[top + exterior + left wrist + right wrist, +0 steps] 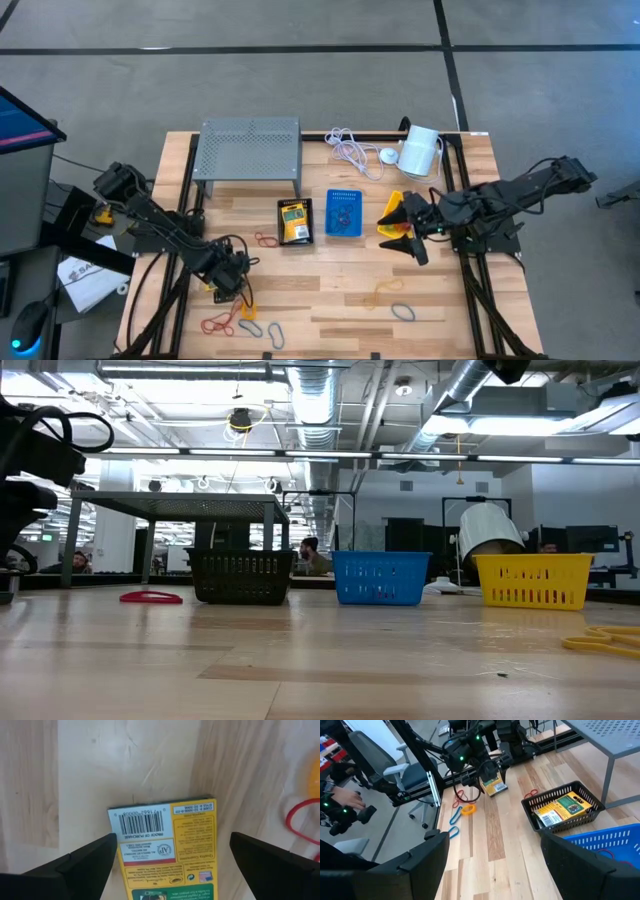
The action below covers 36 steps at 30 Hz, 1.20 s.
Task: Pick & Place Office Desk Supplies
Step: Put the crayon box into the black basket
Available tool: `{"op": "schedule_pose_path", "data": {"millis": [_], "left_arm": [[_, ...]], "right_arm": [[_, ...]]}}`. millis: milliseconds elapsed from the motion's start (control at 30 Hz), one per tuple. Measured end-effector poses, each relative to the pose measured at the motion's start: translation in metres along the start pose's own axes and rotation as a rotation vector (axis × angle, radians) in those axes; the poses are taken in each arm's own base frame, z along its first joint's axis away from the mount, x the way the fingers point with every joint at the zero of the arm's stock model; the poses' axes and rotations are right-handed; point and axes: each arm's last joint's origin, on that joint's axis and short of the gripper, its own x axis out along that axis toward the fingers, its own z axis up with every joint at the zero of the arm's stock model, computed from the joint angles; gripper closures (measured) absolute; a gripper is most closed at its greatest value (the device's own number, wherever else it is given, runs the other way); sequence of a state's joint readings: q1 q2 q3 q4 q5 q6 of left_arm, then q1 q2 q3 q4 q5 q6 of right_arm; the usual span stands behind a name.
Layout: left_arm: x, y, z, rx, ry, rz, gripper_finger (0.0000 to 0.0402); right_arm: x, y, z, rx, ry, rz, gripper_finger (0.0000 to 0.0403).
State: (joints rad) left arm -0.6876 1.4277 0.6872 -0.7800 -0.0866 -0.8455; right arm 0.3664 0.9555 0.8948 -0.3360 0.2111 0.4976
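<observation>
Left wrist view shows the left gripper (170, 865) with its fingers spread wide on either side of a yellow card packet (167, 847) lying flat on the wooden table (95, 765), not pinching it. Seen from above, this gripper (232, 282) sits near the table's front left, with red, orange and blue loops (240, 322) scattered just in front of it. Farther back stand three bins in a row: the black bin (295, 222) holding more yellow packets, the blue bin (344, 213), and the yellow bin (392, 215). The right gripper (412, 240) hovers beside the yellow bin, fingers apart and empty.
</observation>
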Motion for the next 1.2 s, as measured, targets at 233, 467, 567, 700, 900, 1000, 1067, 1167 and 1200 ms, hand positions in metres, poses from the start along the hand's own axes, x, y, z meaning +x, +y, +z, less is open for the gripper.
{"op": "schedule_pose_path", "data": {"millis": [233,467,567,700,900,1000,1067,1167,1200], "left_arm": [[0.000,0.001,0.000,-0.003,-0.013,0.014,0.0018],[0.012,0.006,-0.007,-0.062,0.018,-0.005,0.0018],[0.015,0.008,-0.010,-0.080,0.034,-0.023,0.0018],[0.016,0.007,-0.010,-0.079,0.031,-0.027,0.0018],[0.017,0.007,-0.010,-0.079,0.021,-0.021,0.0018],[0.017,0.008,-0.008,-0.087,0.020,-0.020,0.0021],[0.017,0.009,-0.008,-0.090,0.022,-0.022,0.0028],[0.017,0.008,-0.008,-0.098,0.020,-0.025,0.0046],[0.017,0.008,-0.008,-0.104,0.019,-0.026,0.0053]], "right_arm": [[0.013,0.002,-0.003,-0.005,0.019,-0.009,0.0094],[0.010,0.003,0.000,0.003,-0.011,0.007,0.0094],[0.007,0.002,0.001,0.001,-0.016,0.009,0.0094],[0.007,0.002,0.001,-0.006,-0.015,0.006,0.0094],[0.007,0.002,0.001,-0.009,-0.016,0.007,0.0094],[0.007,0.002,0.001,-0.022,-0.015,0.006,0.0094],[0.007,0.001,0.000,-0.025,-0.004,0.000,0.0094],[0.007,0.000,-0.002,-0.038,0.014,-0.009,0.0094],[0.007,0.000,-0.003,-0.047,0.025,-0.018,0.0094]]}}
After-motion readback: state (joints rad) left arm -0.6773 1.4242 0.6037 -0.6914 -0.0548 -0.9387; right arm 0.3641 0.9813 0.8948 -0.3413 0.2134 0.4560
